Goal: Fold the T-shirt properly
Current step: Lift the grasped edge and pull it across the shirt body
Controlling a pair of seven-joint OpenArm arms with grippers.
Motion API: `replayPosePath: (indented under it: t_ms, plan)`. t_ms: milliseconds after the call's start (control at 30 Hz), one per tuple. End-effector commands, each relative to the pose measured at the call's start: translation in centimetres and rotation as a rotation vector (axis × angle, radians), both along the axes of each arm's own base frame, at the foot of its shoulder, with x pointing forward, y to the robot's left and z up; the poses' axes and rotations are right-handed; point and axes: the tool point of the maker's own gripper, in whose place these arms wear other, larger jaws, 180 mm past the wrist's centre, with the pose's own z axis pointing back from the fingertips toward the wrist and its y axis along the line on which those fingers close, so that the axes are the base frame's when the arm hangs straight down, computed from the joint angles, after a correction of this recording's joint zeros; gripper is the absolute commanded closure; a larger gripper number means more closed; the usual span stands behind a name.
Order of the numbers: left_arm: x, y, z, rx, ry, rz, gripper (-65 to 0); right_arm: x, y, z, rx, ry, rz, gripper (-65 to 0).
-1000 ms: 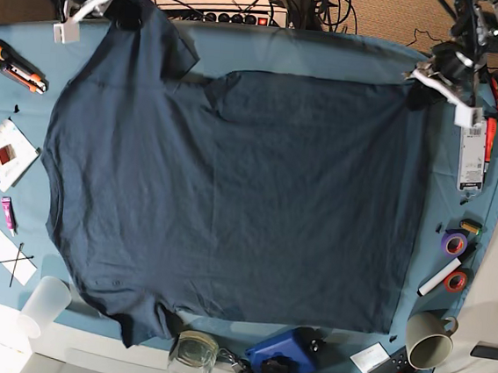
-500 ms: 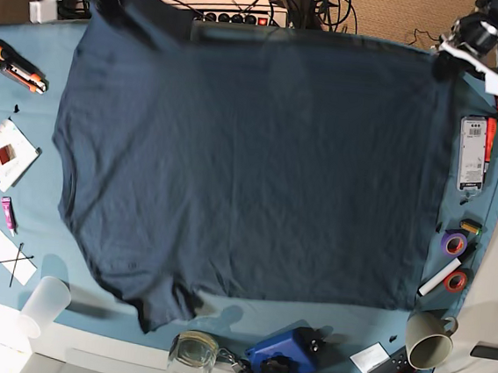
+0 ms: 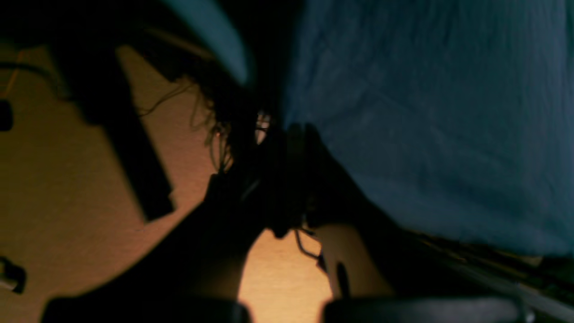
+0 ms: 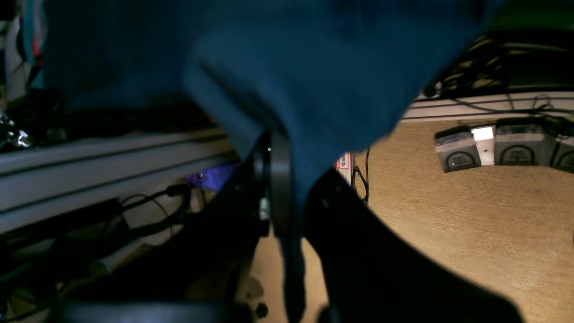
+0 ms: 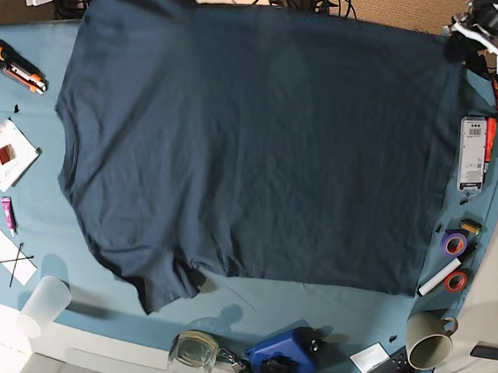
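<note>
A teal table cloth (image 5: pixel 13 76) lies under the T-shirt (image 5: pixel 253 143), spread across most of it. Left gripper (image 3: pixel 293 134) and right gripper (image 4: pixel 287 179) each pinch a far T-shirt corner. No label is legible; both wrist views are dark.

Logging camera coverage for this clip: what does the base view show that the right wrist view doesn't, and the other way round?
Only the base view shows the whole T-shirt spread over the teal table cloth, plus the clutter around it: utility knife, tape rolls, mug and glass.

Only the right wrist view shows the right gripper close up, shut on a fold of the shirt, with tan carpet and grey boxes below.

Both show the navy fabric held at a far corner.
</note>
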Motion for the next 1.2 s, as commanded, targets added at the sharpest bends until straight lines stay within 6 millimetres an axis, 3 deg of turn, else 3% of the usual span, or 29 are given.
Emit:
replayPosePath:
  t_ms: [0,333,567,800,967,1033,1167]
  plan:
    - [-0.2,1.0,1.0,0.028,-0.02,0.006,0.0,0.3,-0.4,0.8,-0.013,-0.023,0.007,0.0]
    - [1.0,1.4,2.3,0.024,-0.081,-0.021,0.0,1.6,-1.0,0.6,-0.054,-0.041,0.024,0.0]
    - [4.0,1.8,2.9,0.037,-0.147,-0.003,0.0,4.0,-2.1,0.3,-0.122,-0.098,0.01,0.0]
    - [5.7,2.4,3.0,0.068,-0.16,0.019,0.0,6.1,-3.2,0.2,-0.189,-0.146,-0.009,0.0]
    - [6.9,1.2,2.7,0.069,-0.173,-0.032,0.0,8.0,-3.7,0.5,-0.226,-0.206,-0.026,0.0]
    - [7.7,0.7,2.3,0.106,-0.183,-0.054,0.0,8.8,-3.6,0.3,-0.236,-0.219,-0.02,0.0]
    - [9.2,1.6,1.6,0.166,-0.147,0.018,0.0,10.5,-2.0,-0.4,-0.229,-0.245,0.022,0.0]
